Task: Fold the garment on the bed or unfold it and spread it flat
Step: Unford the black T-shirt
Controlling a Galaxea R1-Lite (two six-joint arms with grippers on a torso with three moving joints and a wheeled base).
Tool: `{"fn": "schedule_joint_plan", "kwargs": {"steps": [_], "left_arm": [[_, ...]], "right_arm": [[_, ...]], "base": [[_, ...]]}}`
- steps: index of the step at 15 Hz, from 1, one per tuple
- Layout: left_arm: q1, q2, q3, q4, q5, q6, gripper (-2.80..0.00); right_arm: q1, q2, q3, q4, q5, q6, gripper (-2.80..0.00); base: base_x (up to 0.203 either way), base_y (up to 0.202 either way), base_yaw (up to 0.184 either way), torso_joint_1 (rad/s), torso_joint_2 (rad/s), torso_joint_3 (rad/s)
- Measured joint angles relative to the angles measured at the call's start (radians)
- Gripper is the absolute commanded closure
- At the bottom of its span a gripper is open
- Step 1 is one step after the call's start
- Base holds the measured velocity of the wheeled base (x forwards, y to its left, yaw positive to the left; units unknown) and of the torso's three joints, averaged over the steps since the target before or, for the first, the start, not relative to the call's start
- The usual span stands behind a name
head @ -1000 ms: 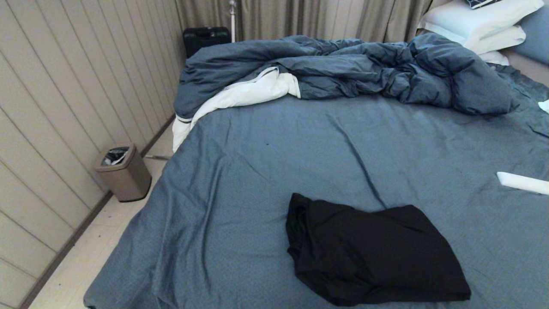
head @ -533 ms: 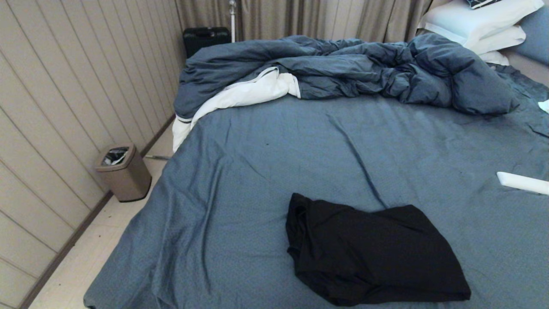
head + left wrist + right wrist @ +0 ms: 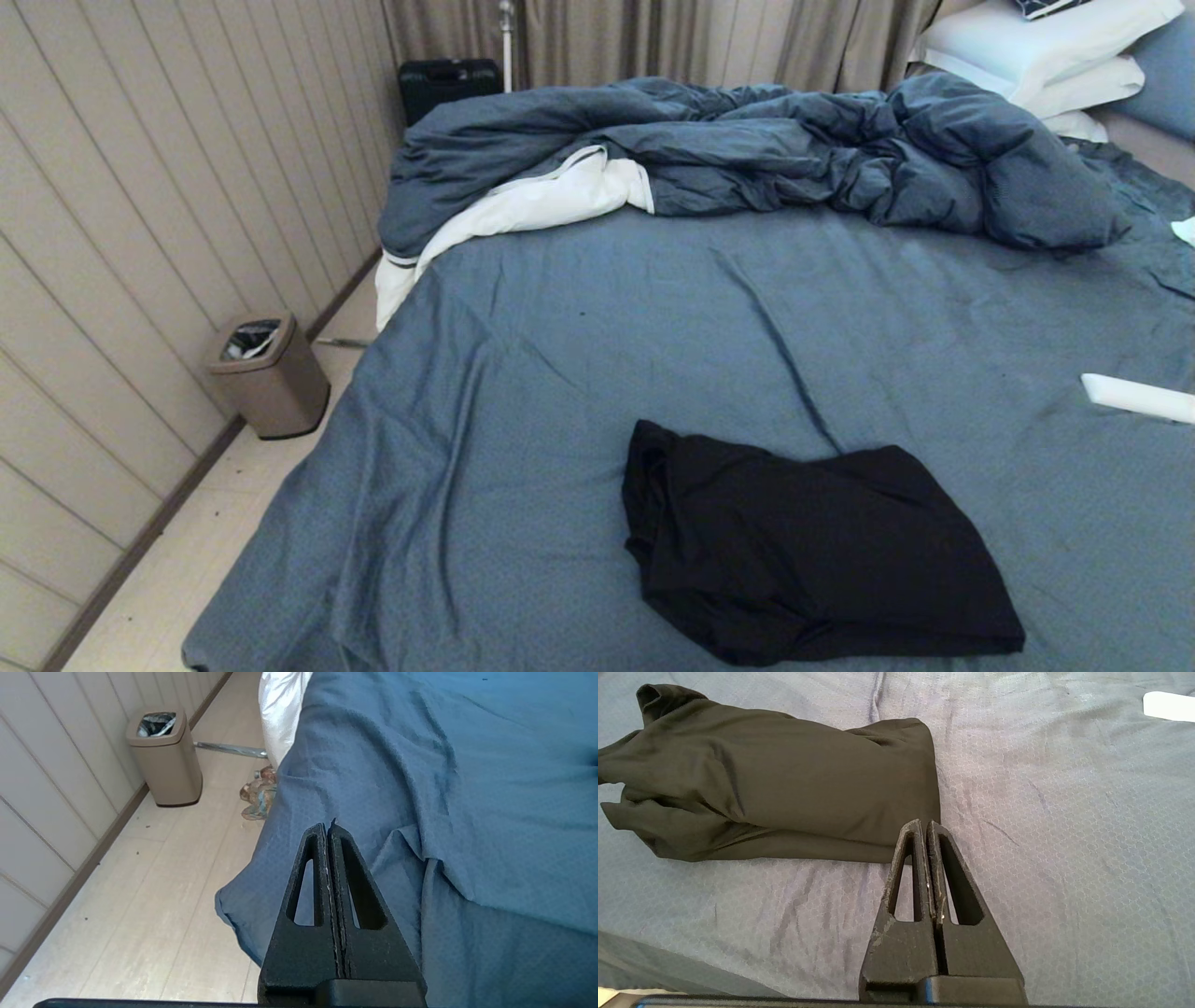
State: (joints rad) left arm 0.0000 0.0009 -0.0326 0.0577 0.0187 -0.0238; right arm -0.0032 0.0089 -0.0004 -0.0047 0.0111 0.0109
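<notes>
Change: nothing has moved since the earlier head views; shirt and camera as they were
Shirt (image 3: 812,546): black, bundled in a loose fold near the bed's (image 3: 579,373) front edge, within reach for spreading
Left hand (image 3: 328,828): closed, empty, parked over the bed's corner
Right hand (image 3: 924,828): closed, empty, just beside the shirt's edge, not touching
Duvet (image 3: 747,154): heaped at the far side, leaving the sheet free

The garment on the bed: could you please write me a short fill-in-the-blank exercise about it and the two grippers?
1. The garment lying on the bed is ____ in colour.
2. The right gripper is shut and holds ____.
3. On the floor near the wall stands a brown ____.
4. The left gripper is ____, hanging over the bed's edge.

Missing words: black; nothing; bin; shut
</notes>
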Motion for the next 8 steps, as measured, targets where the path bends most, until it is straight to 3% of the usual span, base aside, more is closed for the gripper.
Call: {"fn": "schedule_joint_plan", "kwargs": {"steps": [8], "left_arm": [[0.0,0.0,0.0,0.003,0.0,-0.004,0.0]], "right_arm": [[0.0,0.0,0.0,0.0,-0.001,-0.002,0.0]], "base": [[0.0,0.0,0.0,0.0,0.0,0.0]]}}
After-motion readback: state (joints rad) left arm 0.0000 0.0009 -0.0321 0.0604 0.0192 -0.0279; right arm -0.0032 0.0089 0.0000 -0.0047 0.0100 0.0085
